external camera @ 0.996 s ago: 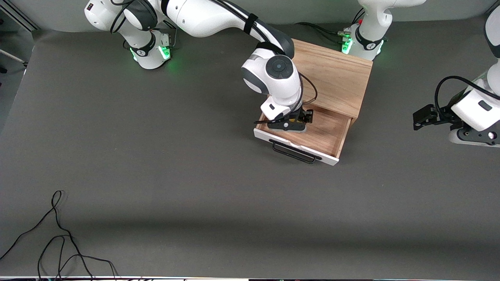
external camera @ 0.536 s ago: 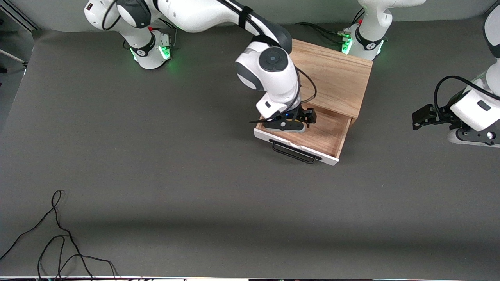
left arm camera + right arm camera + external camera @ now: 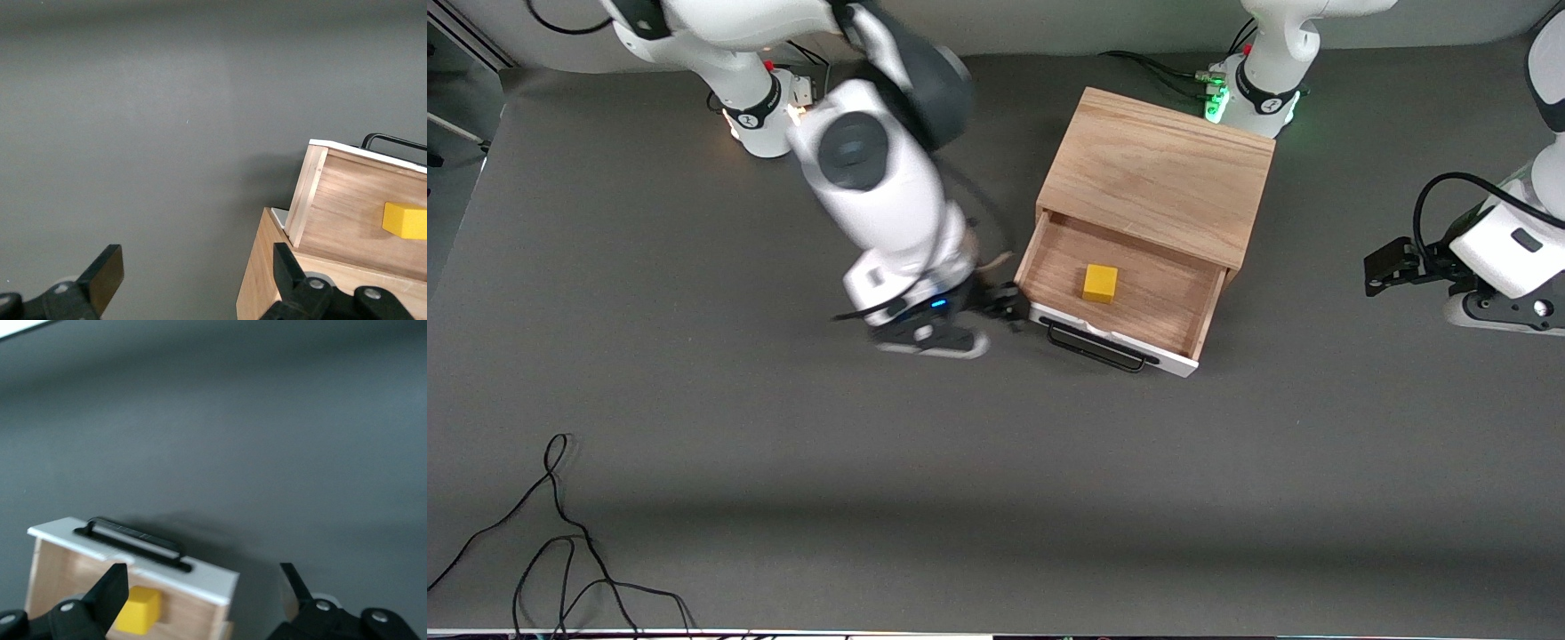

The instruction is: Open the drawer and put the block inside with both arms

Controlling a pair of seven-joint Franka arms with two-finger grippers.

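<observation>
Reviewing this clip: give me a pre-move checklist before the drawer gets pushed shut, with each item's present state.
1. Block lying inside the drawer: ok.
2. Drawer pulled out of the wooden box: ok.
3. Right hand open and holding nothing: ok.
4. Right hand out of the drawer, over the table beside the drawer's front panel: ok.
5. Left hand open, empty, waiting toward its own end of the table: ok.
6. Handle free of any hand: ok.

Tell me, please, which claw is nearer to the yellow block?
Right. The right claw hangs open beside the open drawer that holds the yellow block; the left claw waits open toward the left arm's table end.
</observation>
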